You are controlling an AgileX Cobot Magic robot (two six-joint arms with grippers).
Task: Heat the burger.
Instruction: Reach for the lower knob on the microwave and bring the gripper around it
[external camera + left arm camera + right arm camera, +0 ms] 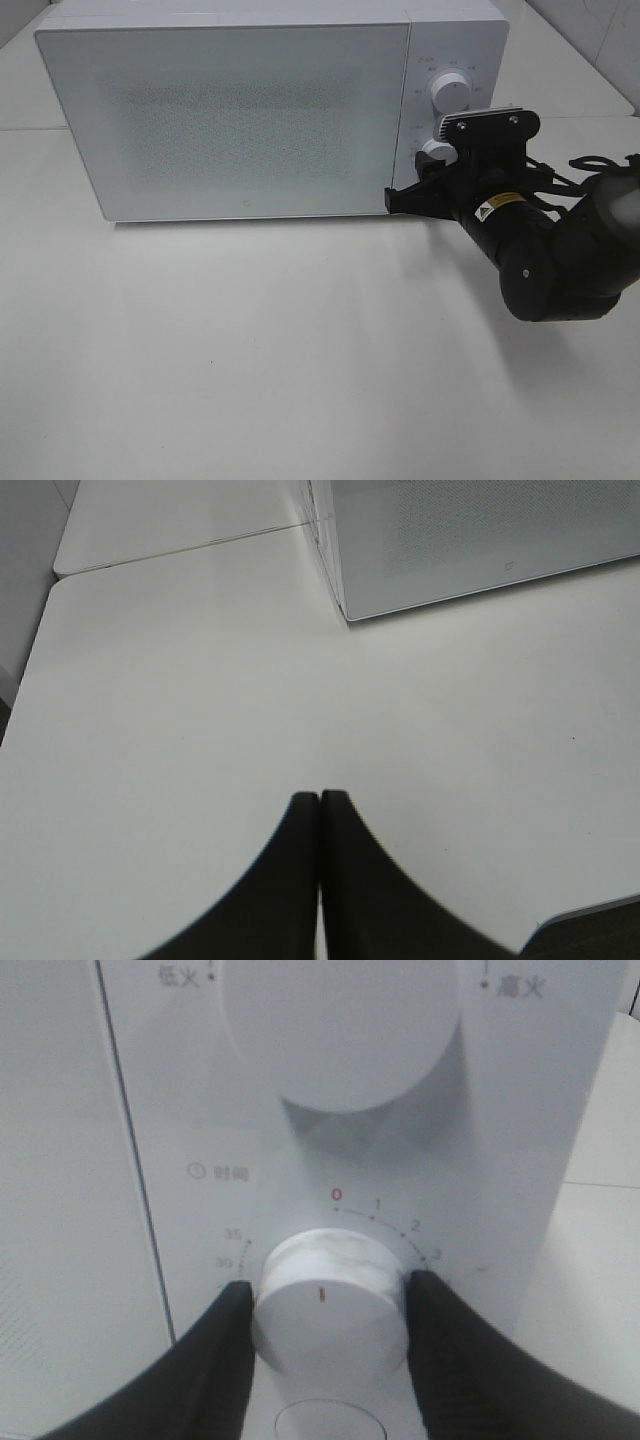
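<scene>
Right now the right claw (328,1305) is clamped on the microwave's (455,50) timer knob (325,1255), one finger pressing each side, with a bigger dial (340,1030) just above it. The left claw (319,800) is pressed closed and empty over the counter (200,680). The burger is out of my sight, and the door (230,120) beside the right claw is closed.

White microwave (240,120), door in fine grey dot mesh. White timer knob (330,1310), faintly grey-marbled, red index line, between black fingers of right gripper (328,1290); scale beyond fingertips black, zero red; plain white upper knob (340,1030) farther beyond. Black left gripper (320,800). White table (300,350).
</scene>
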